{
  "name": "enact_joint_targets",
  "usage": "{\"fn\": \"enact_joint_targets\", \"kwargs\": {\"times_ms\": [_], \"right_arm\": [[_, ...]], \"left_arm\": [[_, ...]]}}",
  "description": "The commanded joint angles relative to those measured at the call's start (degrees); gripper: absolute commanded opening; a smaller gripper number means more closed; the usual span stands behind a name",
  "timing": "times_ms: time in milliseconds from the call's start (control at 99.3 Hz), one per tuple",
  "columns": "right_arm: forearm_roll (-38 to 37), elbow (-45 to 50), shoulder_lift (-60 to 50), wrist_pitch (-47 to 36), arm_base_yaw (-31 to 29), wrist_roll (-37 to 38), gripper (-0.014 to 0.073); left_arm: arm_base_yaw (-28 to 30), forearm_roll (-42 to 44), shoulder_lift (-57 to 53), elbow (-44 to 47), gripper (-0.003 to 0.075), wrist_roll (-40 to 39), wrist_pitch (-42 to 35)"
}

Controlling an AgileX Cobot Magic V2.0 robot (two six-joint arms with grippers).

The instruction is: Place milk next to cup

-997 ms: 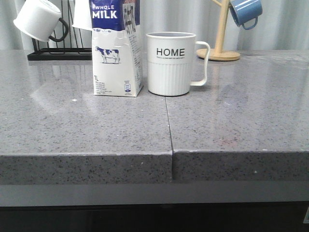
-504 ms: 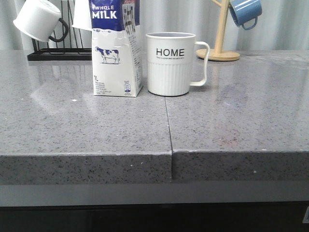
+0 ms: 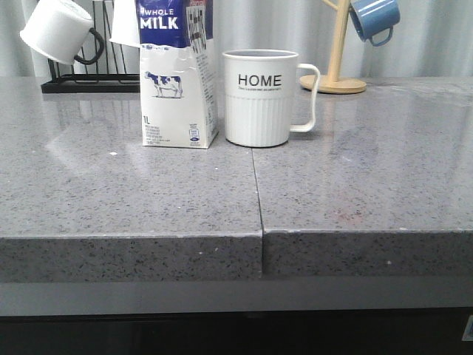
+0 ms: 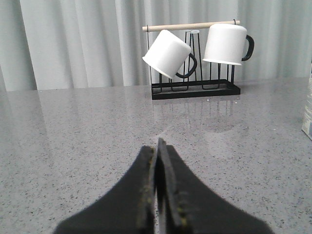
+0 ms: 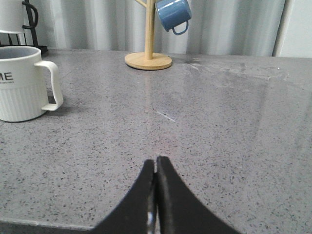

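The milk [image 3: 177, 74] is standing tall around the table's middle, just beside the cup [image 3: 260, 97], maybe touching. The left gripper [image 4: 157, 146] and right gripper [image 5: 156, 163] are both staying pressed together, holding nothing.

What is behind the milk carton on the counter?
Behind the milk carton stands a black mug rack holding white mugs. The carton covers the rack's right end, so anything there cannot be seen.

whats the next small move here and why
Probably none beyond keeping both arms back. The milk already stands upright right beside the cup, on the side away from its handle, with only a thin gap. The left gripper and the right gripper are shut, empty, and clear of both.
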Motion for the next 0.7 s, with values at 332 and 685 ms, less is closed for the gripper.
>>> {"fn": "enact_joint_targets", "kwargs": {"times_ms": [332, 685], "right_arm": [[0.26, 4.65, -1.08, -13.55, 0.19, -0.51, -0.0068], [0.26, 4.65, -1.08, -13.43, 0.19, -0.51, -0.0068]], "left_arm": [[-0.06, -0.48, -1.86, 2.83, -0.0021, -0.51, -4.83], [-0.06, -0.48, -1.86, 2.83, -0.0021, -0.51, -4.83]]}}
